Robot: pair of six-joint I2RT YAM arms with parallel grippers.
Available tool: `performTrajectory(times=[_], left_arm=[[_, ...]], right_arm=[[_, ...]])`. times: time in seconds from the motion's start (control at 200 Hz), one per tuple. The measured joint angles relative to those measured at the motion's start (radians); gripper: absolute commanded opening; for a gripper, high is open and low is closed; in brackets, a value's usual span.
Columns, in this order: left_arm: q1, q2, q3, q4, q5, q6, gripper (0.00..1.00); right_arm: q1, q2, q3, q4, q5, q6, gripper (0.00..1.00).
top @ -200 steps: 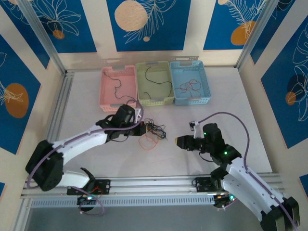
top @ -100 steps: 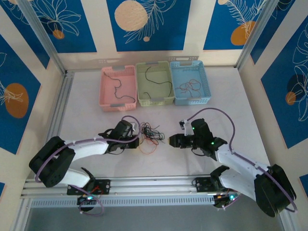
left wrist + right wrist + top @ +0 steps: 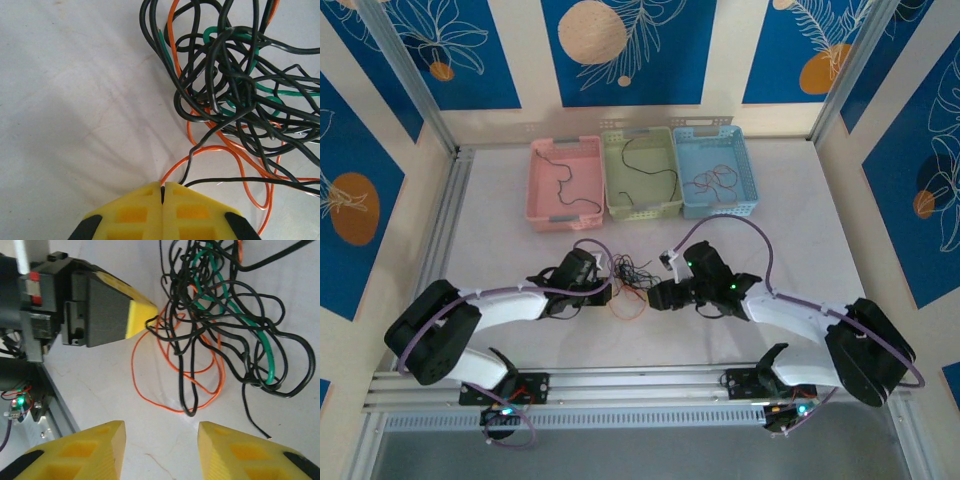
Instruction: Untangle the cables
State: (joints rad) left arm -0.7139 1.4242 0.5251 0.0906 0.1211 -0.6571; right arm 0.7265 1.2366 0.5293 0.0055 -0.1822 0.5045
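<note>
Trailing from left fingers (image 3: 132, 212): cables (image 3: 232, 75)

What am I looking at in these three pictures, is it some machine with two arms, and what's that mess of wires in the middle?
These are two robot arms bolted to the near edge of a white table. Each ends in a two-finger gripper with yellow tips. The wide picture comes from a fixed camera above and behind them. The two close-ups come from a small camera on each wrist.

In the middle lies a tangle of thin cables, black, orange and green. At the far side stand a pink basket, a green basket and a blue basket, each with some wire in it.

The left gripper is shut, pinching an orange and a black strand that lead out of the tangle. The right gripper is open beside the tangle, holding nothing.
</note>
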Motion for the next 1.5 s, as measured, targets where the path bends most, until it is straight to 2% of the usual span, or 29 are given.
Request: performTrajectory(times=[0.35, 0.545, 0.735, 0.9, 1.115, 1.235, 1.38, 1.5], left_arm=[[0.0, 0.0, 0.0, 0.0, 0.0, 0.0, 0.0], [0.0, 0.0, -0.001, 0.004, 0.0, 0.0, 0.0], [0.0, 0.0, -0.001, 0.006, 0.0, 0.0, 0.0], [0.0, 0.0, -0.001, 0.007, 0.0, 0.0, 0.0], [0.0, -0.001, -0.002, 0.007, -0.011, -0.004, 0.0], [0.0, -0.034, -0.027, 0.01, -0.032, -0.019, 0.0], [0.0, -0.145, -0.03, -0.056, -0.082, -0.034, 0.0], [0.0, -0.314, 0.019, -0.192, -0.137, -0.041, 0.0]], right_arm=[[0.011, 0.128, 0.093, -0.02, 0.018, -0.019, 0.32], [0.014, 0.175, 0.112, -0.022, 0.022, -0.02, 0.3], [0.014, 0.216, 0.137, -0.047, 0.035, -0.024, 0.18], [0.014, 0.216, 0.138, -0.055, 0.047, -0.034, 0.0], [0.008, 0.175, 0.138, -0.097, 0.064, -0.056, 0.0], [-0.029, 0.119, 0.129, -0.119, 0.063, -0.064, 0.0], [-0.115, 0.041, 0.081, -0.134, 0.06, -0.071, 0.0], [-0.172, -0.032, 0.016, -0.125, 0.05, -0.067, 0.0]])
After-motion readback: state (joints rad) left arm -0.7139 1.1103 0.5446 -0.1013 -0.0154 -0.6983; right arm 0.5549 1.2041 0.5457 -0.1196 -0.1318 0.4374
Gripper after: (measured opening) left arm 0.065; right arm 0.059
